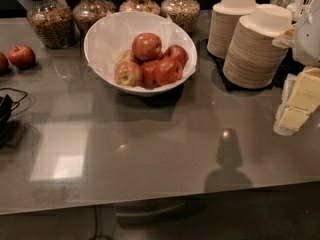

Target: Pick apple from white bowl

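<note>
The white bowl (102, 34), wide and lined with crumpled white paper, stands at the back middle of the grey counter. Several apples are piled in it. The rosy red apple (146, 46) lies on top of the pile. A yellow-blotched apple (128, 73) lies at the front left, and darker red apples (167, 70) lie to the right. My gripper (3, 115) shows as a white shape with yellow fingers at the right edge, open and well above the counter. It is far to the right of the bowl and clear of the apples.
Two stacks of beige paper bowls (257, 46) stand right of the white bowl. Several glass jars (50, 19) line the back. Two loose red apples (21, 56) lie at the far left. The yellow fingers of my gripper show at the right edge. The counter's front edge (160, 196) runs across below.
</note>
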You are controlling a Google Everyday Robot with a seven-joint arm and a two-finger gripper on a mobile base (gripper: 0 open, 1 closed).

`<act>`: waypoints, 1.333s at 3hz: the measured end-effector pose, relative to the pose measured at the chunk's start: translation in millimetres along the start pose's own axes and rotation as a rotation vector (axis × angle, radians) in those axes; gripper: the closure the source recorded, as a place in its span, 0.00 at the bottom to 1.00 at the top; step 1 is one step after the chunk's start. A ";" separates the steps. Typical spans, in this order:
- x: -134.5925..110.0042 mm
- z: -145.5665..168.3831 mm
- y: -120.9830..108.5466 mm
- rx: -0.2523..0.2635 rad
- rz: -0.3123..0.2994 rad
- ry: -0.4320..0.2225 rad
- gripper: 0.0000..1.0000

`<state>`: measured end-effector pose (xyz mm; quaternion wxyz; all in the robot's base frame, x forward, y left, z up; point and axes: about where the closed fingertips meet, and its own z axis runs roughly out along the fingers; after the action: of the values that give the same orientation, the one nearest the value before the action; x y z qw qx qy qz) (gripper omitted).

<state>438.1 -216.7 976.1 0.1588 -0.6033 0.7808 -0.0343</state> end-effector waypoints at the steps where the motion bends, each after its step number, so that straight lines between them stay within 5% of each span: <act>1: -0.1 0.0 0.0 0.000 0.000 0.000 0.00; 2: -10.3 0.1 -5.8 0.011 -0.027 -0.025 0.00; 4: -68.3 -4.2 -38.4 0.065 -0.107 -0.188 0.00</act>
<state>487.8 -162.5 1003.6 0.2488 -0.6393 0.7275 -0.0110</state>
